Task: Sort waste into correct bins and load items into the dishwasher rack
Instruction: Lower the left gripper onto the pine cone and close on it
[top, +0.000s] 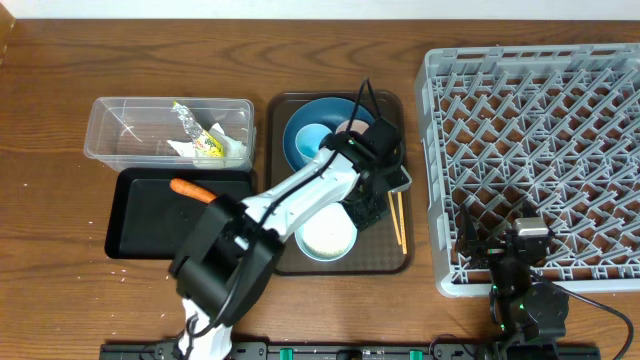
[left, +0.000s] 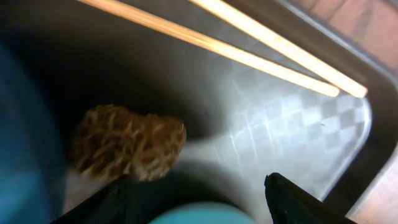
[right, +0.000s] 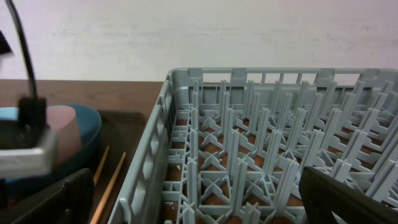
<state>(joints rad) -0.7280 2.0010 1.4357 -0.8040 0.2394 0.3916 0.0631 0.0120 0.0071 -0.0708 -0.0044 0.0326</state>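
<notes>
My left claw (left: 194, 183), spread apart, hovers by brown textured lump (left: 127, 143) near thin wooden chopsticks (left: 249, 59); looks light, crumbly: pinch its middle gently.

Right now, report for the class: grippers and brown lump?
Left gripper open over serving tray. Brown lump loose before its fingers, not gripped. Right gripper open, empty, at rack edge. Chopsticks beside lump, not blocking.
</notes>
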